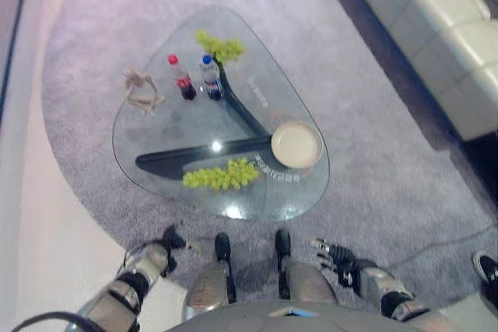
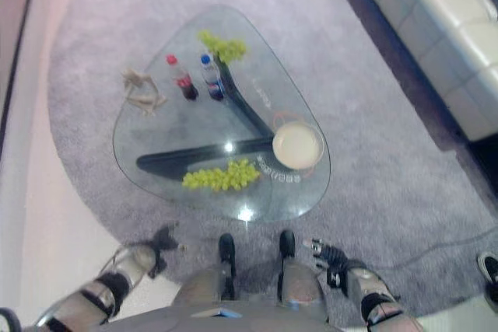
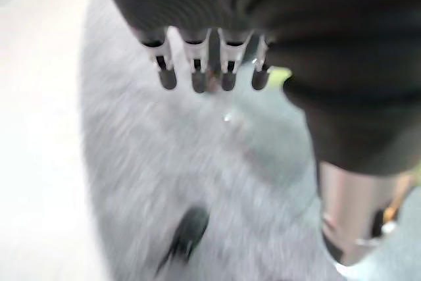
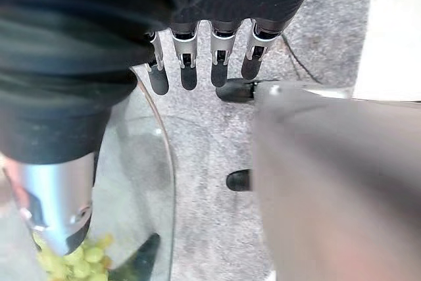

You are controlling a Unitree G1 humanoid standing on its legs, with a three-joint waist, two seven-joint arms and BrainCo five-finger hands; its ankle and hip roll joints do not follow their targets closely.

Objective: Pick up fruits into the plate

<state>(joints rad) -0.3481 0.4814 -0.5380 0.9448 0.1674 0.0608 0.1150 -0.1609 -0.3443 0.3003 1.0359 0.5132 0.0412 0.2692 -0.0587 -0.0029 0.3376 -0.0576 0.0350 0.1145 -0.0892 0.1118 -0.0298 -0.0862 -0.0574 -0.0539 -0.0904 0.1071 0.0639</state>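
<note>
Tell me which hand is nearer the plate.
Right. The right hand hangs off the table's near edge, below the plate and slightly to its right. The left hand hangs far over on the plate's left, below the left end of the near grape bunch.

no readable text, numbers or signs anywhere. pale lettering runs along glass counter (image 1: 156, 126) edge beside plate (image 1: 296, 144), too small and faint to make out. two bottles (image 1: 196, 77) carry labels, print on them too small to tell.
</note>
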